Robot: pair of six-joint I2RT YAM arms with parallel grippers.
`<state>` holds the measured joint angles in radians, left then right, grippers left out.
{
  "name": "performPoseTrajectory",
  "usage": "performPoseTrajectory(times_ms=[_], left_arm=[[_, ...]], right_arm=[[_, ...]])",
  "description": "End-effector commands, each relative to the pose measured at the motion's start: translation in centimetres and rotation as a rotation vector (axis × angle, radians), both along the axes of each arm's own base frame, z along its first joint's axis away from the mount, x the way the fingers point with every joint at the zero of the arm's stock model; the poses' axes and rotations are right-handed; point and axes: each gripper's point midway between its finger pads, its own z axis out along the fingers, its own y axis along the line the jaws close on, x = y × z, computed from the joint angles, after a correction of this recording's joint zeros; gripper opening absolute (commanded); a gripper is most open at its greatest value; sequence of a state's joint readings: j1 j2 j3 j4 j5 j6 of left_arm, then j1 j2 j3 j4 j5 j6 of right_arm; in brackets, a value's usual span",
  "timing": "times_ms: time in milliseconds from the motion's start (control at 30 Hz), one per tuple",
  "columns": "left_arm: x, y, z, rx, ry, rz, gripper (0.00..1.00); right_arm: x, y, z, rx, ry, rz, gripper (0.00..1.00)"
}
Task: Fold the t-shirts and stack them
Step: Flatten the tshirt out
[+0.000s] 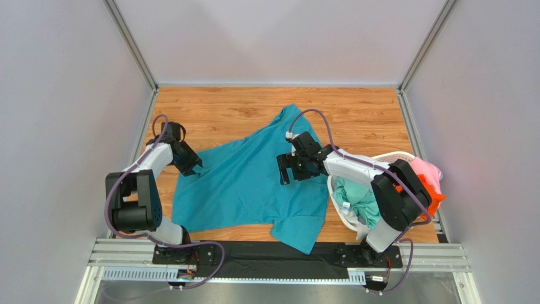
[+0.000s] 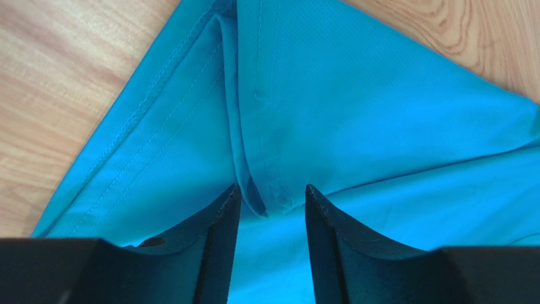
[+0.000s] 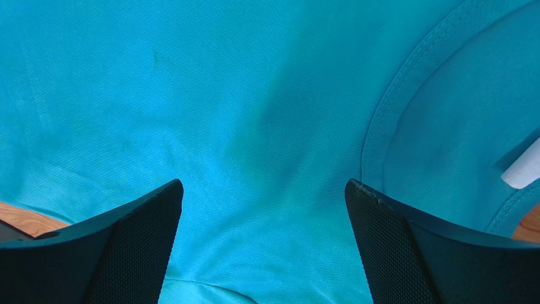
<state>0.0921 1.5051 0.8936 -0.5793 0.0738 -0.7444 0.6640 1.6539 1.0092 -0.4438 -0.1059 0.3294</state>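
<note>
shirts report: deep teal-blue short-sleeved cloth t-shirt (image 1: 247,183) lies rumpled and unfolded across the wooden desk (image 1: 215,107). left hand (image 2: 271,190) sits half-spread astride a seam fold at its edge, not visibly clamped. right hand (image 1: 283,171) hangs fully spread by the collar. mint green, orange and pink shirts (image 1: 355,196) wait in the white perforated plastic basket (image 1: 396,156). nothing folded or stacked, so early days, i reckon.

White-and-black arms (image 1: 350,166) carry looping purple cables (image 1: 312,111) and black, mesh-textured fingers (image 3: 133,247).
</note>
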Motion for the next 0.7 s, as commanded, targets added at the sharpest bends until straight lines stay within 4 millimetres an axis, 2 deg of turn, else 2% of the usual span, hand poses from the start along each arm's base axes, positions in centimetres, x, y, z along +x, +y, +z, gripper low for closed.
performPoseTrajectory(times_ms=[0,67,200,300,400,433,533,667], left_arm=[[2.1,0.1,0.5,-0.002,-0.046,-0.012,0.46],[2.4,0.1,0.2,-0.004,-0.040,-0.012,0.42],[2.7,0.2,-0.8,0.000,-0.021,-0.010,0.38],[3.0,0.0,-1.1,-0.013,-0.019,-0.015,0.31],[3.2,-0.3,-1.2,-0.029,-0.025,-0.019,0.19],[3.2,-0.3,-1.3,-0.029,-0.025,-0.019,0.02],[3.4,-0.5,-0.9,-0.039,-0.044,-0.034,0.00],[3.8,-0.5,0.7,-0.032,-0.098,-0.043,0.00]], right_arm=[[0.7,0.0,0.4,0.018,-0.039,-0.035,1.00],[0.3,-0.2,0.0,0.014,-0.026,-0.038,1.00],[-0.3,-0.9,-0.8,-0.008,-0.010,-0.046,1.00],[-0.9,-1.6,-1.0,-0.023,-0.002,-0.057,1.00],[-1.2,-2.0,-1.2,-0.032,-0.003,-0.063,1.00],[-1.2,-2.1,-1.3,-0.037,-0.002,-0.068,1.00],[-1.3,-2.3,-1.4,-0.046,-0.002,-0.072,1.00],[-1.2,-2.3,-1.3,-0.043,-0.004,-0.077,1.00]])
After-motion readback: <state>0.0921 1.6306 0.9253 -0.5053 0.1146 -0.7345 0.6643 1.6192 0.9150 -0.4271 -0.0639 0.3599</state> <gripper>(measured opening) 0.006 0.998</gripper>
